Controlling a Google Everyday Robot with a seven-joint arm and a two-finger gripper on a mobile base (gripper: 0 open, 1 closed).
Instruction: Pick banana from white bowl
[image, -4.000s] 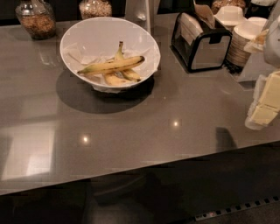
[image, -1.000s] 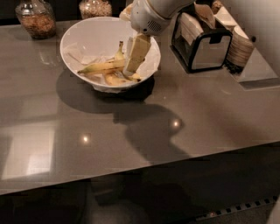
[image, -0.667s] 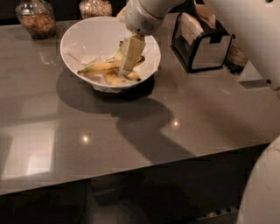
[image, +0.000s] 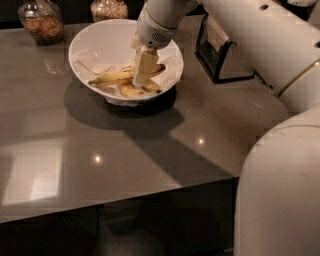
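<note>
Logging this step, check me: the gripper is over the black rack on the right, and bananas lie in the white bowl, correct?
No. The gripper is not over the black rack; the camera view shows it down in the white bowl, at the banana. The rest is right.

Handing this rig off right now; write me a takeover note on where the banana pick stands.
Claw: lowered into the white bowl, over the right-hand part of the banana.
Banana: lying across the bowl on the paper lining, not lifted; shorter bananas lie beside it on the near side.
Done: the reach into the bowl.
Left: secure the long banana only, then lift it clear of the bowl's rim.
</note>
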